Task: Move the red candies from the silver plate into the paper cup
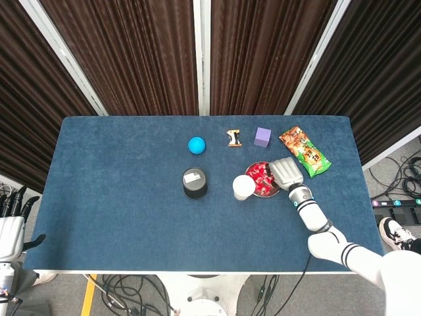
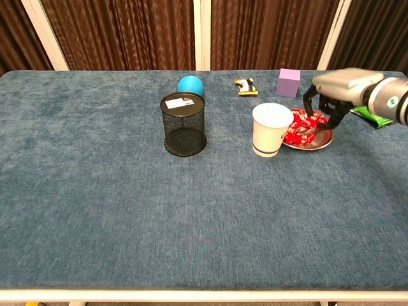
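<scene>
Right robot hand over silver plate, fingers curled down among red candies, hold on a candy unclear, paper cup beside plate, left robot hand off desk, fingers apart, holding nothing

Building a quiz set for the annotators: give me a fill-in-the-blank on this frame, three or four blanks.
1. The right hand reaches its fingers down over the silver ____.
2. The paper cup stands just to the ____ of the silver plate in the chest view.
3. The ball behind the black mesh holder is ____ in colour.
4. The cube near the far edge is ____.

Missing words: plate; left; blue; purple
</scene>
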Action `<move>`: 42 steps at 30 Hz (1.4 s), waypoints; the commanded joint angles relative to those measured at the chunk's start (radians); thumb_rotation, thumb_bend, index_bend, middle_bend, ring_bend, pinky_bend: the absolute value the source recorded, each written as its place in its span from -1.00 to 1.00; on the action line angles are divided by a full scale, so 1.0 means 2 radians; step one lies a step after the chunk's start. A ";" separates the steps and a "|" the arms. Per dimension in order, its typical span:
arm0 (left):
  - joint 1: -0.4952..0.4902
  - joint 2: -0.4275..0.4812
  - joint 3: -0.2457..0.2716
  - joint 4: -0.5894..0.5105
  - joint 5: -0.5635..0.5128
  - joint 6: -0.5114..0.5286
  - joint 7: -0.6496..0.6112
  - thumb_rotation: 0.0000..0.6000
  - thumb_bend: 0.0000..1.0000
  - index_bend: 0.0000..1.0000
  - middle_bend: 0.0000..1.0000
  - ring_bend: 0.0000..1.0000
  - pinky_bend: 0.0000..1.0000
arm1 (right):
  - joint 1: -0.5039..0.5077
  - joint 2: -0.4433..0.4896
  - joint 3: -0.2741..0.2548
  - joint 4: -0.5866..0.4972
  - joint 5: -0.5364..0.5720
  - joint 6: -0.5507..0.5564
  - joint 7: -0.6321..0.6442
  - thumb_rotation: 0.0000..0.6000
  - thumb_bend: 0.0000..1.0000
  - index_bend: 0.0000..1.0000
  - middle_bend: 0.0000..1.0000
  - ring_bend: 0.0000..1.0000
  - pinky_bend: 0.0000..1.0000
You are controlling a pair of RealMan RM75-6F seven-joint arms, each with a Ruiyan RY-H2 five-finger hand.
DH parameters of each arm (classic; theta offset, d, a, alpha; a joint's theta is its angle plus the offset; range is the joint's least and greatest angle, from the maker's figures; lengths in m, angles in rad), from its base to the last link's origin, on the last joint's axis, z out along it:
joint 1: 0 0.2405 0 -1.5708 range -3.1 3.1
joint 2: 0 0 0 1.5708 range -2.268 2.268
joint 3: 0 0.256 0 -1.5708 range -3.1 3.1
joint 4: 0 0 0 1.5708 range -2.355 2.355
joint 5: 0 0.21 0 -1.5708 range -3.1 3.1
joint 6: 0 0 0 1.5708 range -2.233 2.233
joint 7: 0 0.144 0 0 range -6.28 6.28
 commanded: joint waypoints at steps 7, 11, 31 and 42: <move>0.003 0.004 0.000 -0.007 0.005 0.008 0.003 1.00 -1.00 -0.52 -0.82 -0.86 -0.88 | -0.014 0.107 0.021 -0.200 -0.049 0.074 0.019 1.00 -0.35 0.29 0.74 0.85 1.00; 0.006 0.005 0.002 -0.008 0.006 0.009 0.004 1.00 -1.00 -0.52 -0.82 -0.86 -0.88 | 0.000 0.100 0.017 -0.209 -0.047 0.058 0.011 1.00 -0.35 0.24 0.74 0.85 1.00; 0.006 -0.001 0.002 0.003 -0.001 0.000 -0.006 1.00 -1.00 -0.52 -0.82 -0.86 -0.88 | 0.028 0.077 -0.004 -0.203 0.013 0.036 -0.051 1.00 -0.35 -0.31 0.74 0.85 1.00; 0.006 -0.005 0.001 0.006 0.004 0.003 -0.006 1.00 -1.00 -0.52 -0.82 -0.86 -0.88 | -0.005 0.117 -0.016 -0.204 0.043 0.059 -0.034 1.00 -0.35 -0.24 0.74 0.85 1.00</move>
